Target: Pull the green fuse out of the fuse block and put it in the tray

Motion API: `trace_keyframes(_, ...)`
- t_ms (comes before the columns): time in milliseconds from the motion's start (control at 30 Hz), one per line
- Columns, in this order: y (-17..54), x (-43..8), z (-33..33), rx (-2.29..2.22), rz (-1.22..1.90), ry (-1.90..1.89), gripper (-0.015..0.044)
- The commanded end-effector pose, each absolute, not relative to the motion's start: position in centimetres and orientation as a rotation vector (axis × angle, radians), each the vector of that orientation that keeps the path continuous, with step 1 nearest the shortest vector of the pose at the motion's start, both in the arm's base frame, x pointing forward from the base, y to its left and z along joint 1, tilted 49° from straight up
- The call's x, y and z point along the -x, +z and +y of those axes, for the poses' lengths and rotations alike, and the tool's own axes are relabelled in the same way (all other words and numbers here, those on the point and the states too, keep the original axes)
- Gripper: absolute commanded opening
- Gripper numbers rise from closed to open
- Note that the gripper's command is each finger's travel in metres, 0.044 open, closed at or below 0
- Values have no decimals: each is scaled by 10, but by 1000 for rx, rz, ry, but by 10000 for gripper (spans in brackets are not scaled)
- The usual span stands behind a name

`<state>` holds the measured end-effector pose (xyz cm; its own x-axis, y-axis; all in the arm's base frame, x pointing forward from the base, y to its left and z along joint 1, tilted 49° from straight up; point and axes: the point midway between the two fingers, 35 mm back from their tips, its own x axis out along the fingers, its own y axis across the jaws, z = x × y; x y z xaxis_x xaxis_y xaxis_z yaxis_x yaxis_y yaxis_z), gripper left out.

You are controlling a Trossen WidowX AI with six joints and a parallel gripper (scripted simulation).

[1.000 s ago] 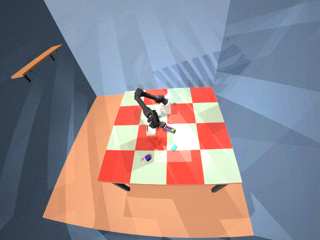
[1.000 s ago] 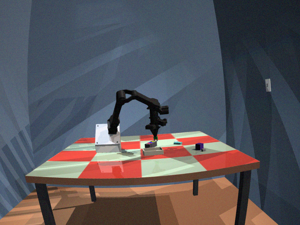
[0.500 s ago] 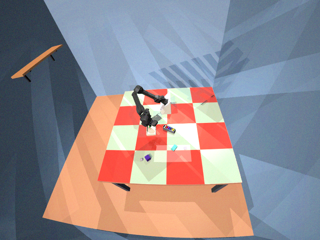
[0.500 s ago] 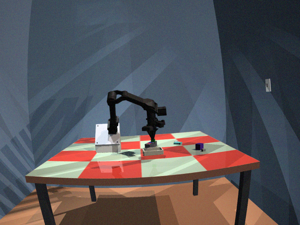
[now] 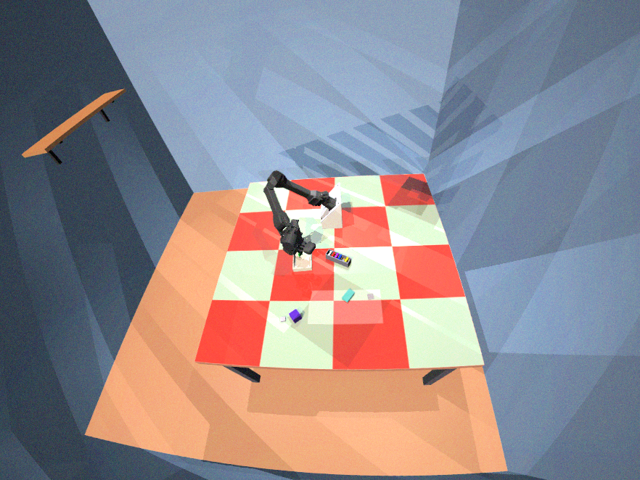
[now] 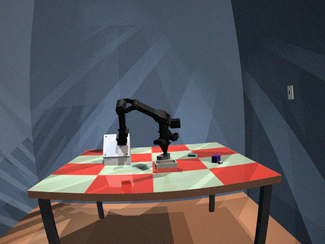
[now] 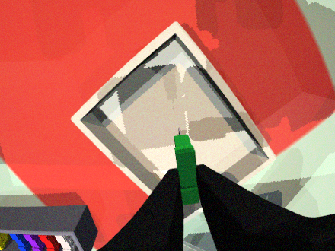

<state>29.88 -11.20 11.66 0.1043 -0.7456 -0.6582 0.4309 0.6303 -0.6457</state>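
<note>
My gripper (image 5: 299,251) (image 6: 165,153) (image 7: 186,174) is shut on the green fuse (image 6: 166,154) (image 7: 186,161) and holds it above the tray (image 5: 302,268) (image 6: 166,166) (image 7: 126,74). In the wrist view the fuse shows over the tray's lower part, near its lower corner. In the exterior view there is a gap between fuse and tray rim. The tray's floor shows no fuse on it. The dark grey fuse block (image 5: 336,262) (image 6: 159,158) (image 7: 46,217) stands beside the tray, with yellow, blue, purple, red and white fuses in it. The fingers partly hide the tray's lower corner in the wrist view.
A white box with a sloped face (image 5: 331,220) (image 6: 110,147) stands near the arm's base. A teal block (image 5: 348,294) (image 6: 192,154), a purple cube (image 5: 294,315) (image 6: 216,159) and a small pale cube (image 5: 282,318) (image 6: 220,162) lie farther off. Another small pale cube (image 5: 370,296) lies near the teal block.
</note>
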Motion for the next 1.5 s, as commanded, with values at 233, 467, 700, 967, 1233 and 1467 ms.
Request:
trace_keyframes(233, 103, -298, -126, 331, 1185, -891, 0)
trace_keyframes(467, 98, -298, -132, 332, 1184, -891, 0)
trace_keyframes(700, 101, -300, -132, 332, 1175, -898, 79)
trace_keyframes(967, 101, -300, -132, 332, 1175, -898, 289)
trace_keyframes(1233, 124, -294, -102, 331, 1186, -890, 330)
trace_keyframes(1467, 124, -294, -102, 331, 1186, -890, 330)
